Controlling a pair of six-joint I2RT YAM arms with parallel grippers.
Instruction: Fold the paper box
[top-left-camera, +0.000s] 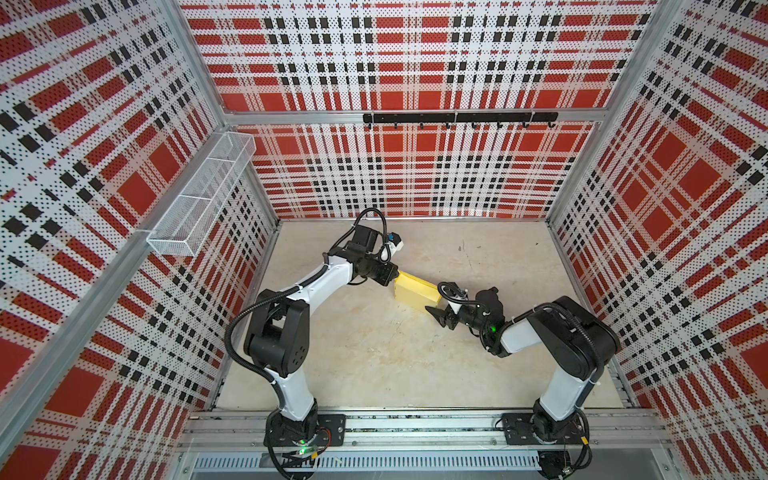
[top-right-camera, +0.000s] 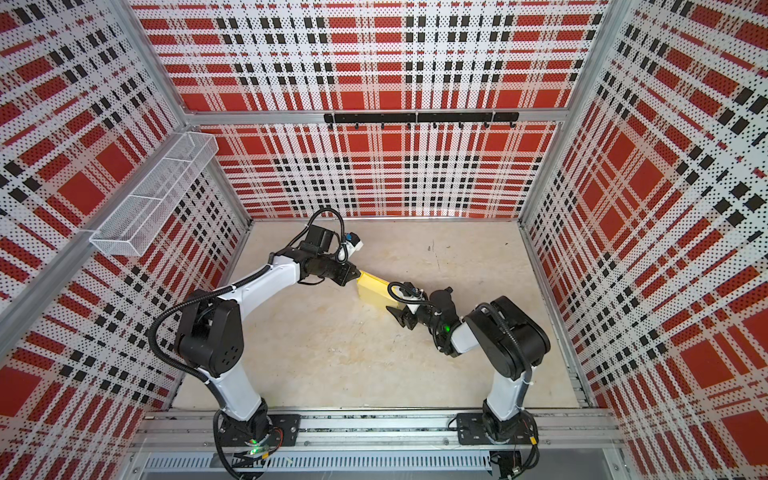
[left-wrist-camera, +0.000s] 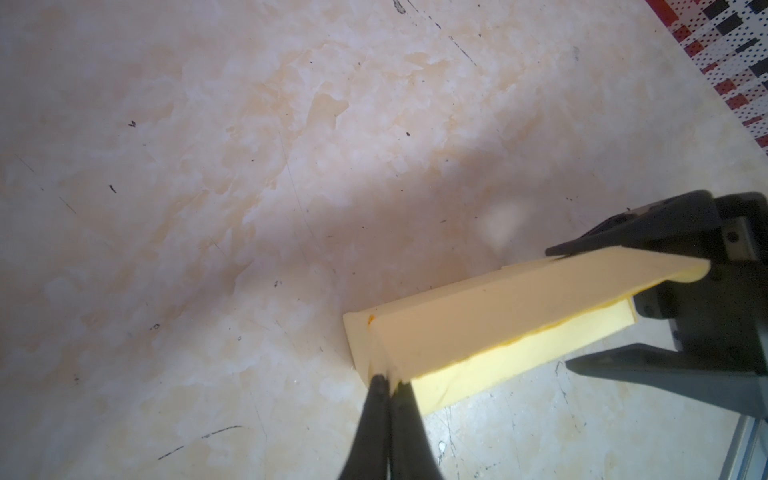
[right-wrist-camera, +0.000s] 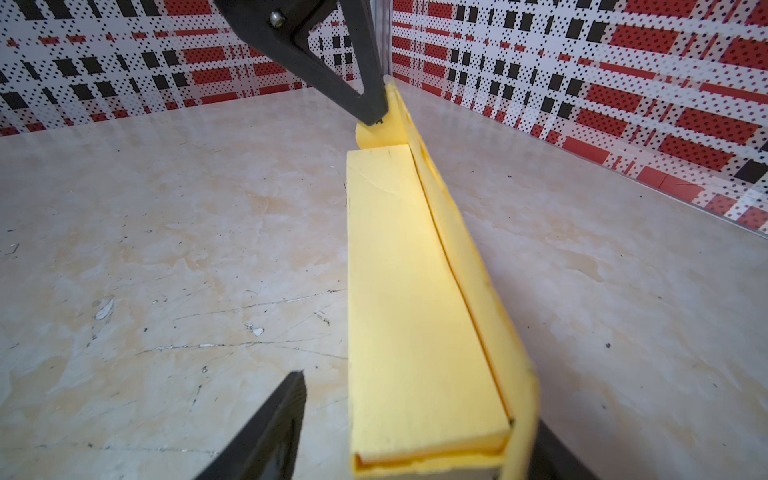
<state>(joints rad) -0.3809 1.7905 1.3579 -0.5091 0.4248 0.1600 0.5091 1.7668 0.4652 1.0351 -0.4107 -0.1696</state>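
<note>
The table (top-left-camera: 374, 353) is bare but for the box (top-left-camera: 415, 291), which sits mid-table between the two arms, nearly formed, one end lifted. The left gripper (left-wrist-camera: 384, 382) is pinched tight on the card at the box's far end. The right gripper (top-left-camera: 436, 313) straddles the near end, jaws apart and gripping nothing. The long lid flap (right-wrist-camera: 465, 266) gapes slightly along its seam. This looks like the final closing step; next, I judge, the right gripper must press that flap home while the left steadies the box.

Paper box (top-left-camera: 415, 291) pale yellow; walls (top-left-camera: 415, 62) red-black-white plaid
</note>
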